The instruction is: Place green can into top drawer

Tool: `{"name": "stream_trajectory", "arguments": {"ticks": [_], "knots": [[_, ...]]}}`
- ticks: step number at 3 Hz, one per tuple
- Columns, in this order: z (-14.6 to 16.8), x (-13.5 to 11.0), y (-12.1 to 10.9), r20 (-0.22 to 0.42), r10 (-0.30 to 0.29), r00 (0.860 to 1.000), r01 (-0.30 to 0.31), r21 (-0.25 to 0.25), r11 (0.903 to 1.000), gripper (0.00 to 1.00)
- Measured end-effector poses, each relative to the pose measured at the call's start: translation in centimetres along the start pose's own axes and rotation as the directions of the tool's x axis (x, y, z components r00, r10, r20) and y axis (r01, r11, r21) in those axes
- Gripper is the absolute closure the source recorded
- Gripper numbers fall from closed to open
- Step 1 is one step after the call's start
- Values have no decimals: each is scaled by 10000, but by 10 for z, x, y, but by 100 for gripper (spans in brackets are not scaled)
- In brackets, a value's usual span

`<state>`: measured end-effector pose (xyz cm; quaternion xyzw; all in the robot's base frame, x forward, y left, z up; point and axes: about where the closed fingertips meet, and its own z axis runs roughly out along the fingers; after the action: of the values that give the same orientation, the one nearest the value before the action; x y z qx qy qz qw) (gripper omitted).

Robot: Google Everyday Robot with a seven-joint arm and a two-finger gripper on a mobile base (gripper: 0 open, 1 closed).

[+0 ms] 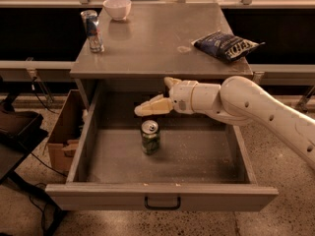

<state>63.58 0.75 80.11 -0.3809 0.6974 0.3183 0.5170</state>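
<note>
The green can (150, 137) stands upright on the floor of the open top drawer (162, 194), left of its middle. The drawer is pulled far out of the grey cabinet, with its dark handle (162, 203) on the front panel. My gripper (160, 95) is open and empty. It hangs above the back of the drawer, just above and behind the can and clear of it. One finger (151, 106) points left over the can and the other (171, 82) points up near the cabinet top's edge.
On the cabinet top (152, 38) stand a tall blue-red-silver can (92, 30) and a white bowl (117, 7) at the back left, and a dark blue chip bag (225, 45) lies at the right. A cardboard box (63, 131) and a dark chair (15, 132) stand left of the drawer.
</note>
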Motion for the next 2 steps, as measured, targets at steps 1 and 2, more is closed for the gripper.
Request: {"name": "stream_trajectory", "arguments": {"ticks": [1,2], "knots": [[0,0,0,0,0,10000,0,0,10000,25],[-11,-14,13,-602,-136,9981,95,-674,9977,56]]}}
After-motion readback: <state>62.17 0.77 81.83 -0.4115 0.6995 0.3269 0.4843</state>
